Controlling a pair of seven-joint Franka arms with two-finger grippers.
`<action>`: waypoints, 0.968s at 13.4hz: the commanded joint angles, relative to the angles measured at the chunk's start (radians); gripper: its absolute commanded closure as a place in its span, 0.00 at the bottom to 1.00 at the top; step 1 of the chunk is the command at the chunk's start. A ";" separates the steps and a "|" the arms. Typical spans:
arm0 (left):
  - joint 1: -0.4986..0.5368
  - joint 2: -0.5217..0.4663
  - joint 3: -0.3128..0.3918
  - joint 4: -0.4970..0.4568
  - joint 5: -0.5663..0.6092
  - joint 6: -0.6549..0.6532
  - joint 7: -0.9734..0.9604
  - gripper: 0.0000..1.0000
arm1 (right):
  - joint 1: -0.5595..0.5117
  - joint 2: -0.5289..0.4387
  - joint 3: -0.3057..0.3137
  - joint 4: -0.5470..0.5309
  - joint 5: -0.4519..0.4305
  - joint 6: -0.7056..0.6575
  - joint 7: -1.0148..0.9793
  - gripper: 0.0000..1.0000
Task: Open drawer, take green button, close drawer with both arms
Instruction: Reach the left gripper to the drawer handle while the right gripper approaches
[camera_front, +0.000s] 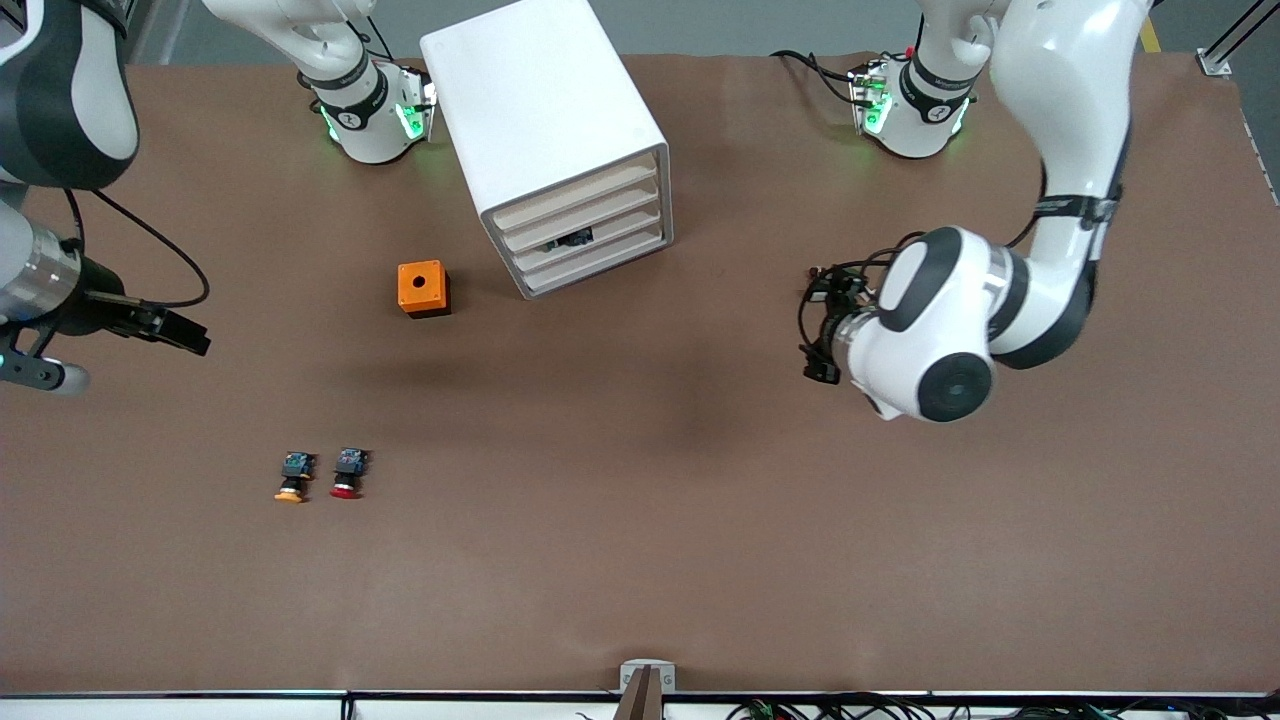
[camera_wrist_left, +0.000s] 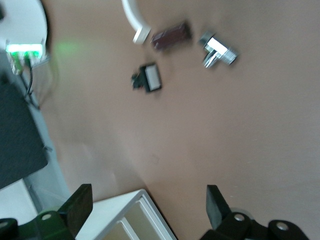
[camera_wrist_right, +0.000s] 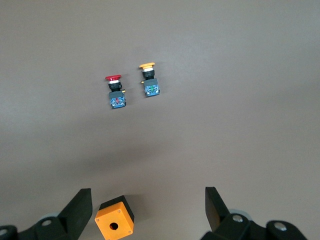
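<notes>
The white cabinet (camera_front: 545, 110) stands at the table's middle, near the arms' bases. Its third slat drawer (camera_front: 610, 233) is shut, and a small dark thing (camera_front: 570, 240) shows in the gap at its front. I cannot see the green button's cap. My left gripper (camera_front: 815, 330) hangs open and empty over bare table toward the left arm's end. In the left wrist view (camera_wrist_left: 147, 210) a cabinet corner (camera_wrist_left: 120, 215) shows between its fingers. My right gripper (camera_front: 185, 335) is open and empty toward the right arm's end. In the right wrist view (camera_wrist_right: 147, 212) nothing is held.
An orange box (camera_front: 424, 288) with a round hole stands beside the cabinet and also shows in the right wrist view (camera_wrist_right: 115, 222). An orange-capped button (camera_front: 293, 477) and a red-capped button (camera_front: 348, 473) lie nearer the front camera. The left wrist view shows a metal fitting (camera_wrist_left: 218, 50) and a dark block (camera_wrist_left: 171, 36).
</notes>
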 joint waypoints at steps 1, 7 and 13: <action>-0.038 0.047 0.003 0.024 -0.084 -0.018 -0.089 0.00 | 0.022 0.028 0.009 0.008 0.015 0.004 0.088 0.00; -0.049 0.130 0.003 0.023 -0.336 -0.018 -0.173 0.01 | 0.111 0.109 0.009 0.008 0.096 0.069 0.277 0.00; -0.104 0.246 0.004 0.024 -0.506 -0.015 -0.218 0.02 | 0.217 0.166 0.009 0.010 0.170 0.143 0.452 0.00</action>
